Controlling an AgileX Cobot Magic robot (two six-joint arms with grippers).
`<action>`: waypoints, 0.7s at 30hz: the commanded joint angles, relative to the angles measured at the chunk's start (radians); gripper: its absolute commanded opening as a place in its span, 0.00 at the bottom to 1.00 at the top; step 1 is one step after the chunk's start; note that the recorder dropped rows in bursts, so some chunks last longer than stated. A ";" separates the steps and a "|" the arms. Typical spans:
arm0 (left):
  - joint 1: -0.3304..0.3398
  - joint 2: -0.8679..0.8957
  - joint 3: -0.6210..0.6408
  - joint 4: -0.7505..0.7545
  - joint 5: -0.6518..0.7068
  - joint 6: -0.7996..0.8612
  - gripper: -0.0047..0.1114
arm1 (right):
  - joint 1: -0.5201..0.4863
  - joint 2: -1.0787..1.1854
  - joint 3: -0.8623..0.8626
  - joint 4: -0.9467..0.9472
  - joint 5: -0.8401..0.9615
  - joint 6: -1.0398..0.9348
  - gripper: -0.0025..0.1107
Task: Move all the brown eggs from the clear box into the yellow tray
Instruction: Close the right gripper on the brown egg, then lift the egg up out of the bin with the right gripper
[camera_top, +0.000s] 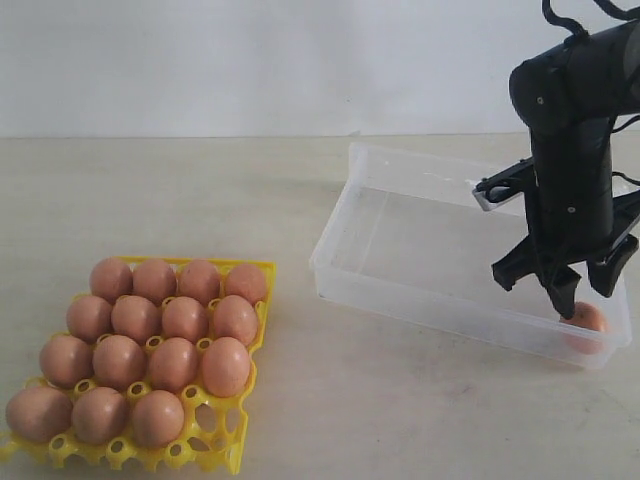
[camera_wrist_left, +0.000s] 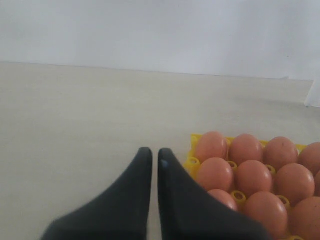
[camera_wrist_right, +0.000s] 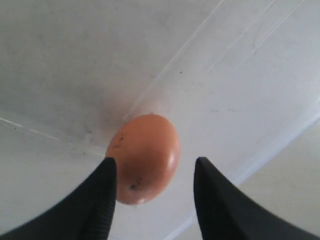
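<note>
last brown egg (camera_wrist_right: 145, 155) sits in corner of clear box (camera_top: 400, 290), right pincer (camera_wrist_right: 155, 169) spread astride it. shell light, smooth, cracks easy, so pinch gently across fat middle. left pincer (camera_wrist_left: 155, 155) pressed together by yellow tray (camera_top: 225, 445)

My right hand (camera_wrist_right: 154, 164) is over the clear box (camera_wrist_right: 235, 65), black fingers (camera_wrist_right: 220, 205) spread apart. One brown egg (camera_wrist_right: 145, 155) lies between the tips, on the box floor near a corner seam. One finger's edge overlaps the egg's side; can't tell if it touches. The other finger stands clear of it, gap visible. Few dark specks on the shell and the box floor. Strip of beige worktop (camera_wrist_right: 295, 200) shows past the box wall.
</note>
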 joint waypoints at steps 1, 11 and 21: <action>-0.005 -0.004 0.004 0.005 -0.006 0.000 0.08 | -0.008 -0.004 -0.001 0.019 0.002 -0.008 0.38; -0.021 -0.004 0.004 0.005 -0.006 0.000 0.08 | -0.008 -0.004 -0.001 0.019 0.002 0.026 0.38; -0.021 -0.004 0.004 0.005 -0.006 0.000 0.08 | -0.008 0.041 -0.001 0.072 0.002 0.032 0.38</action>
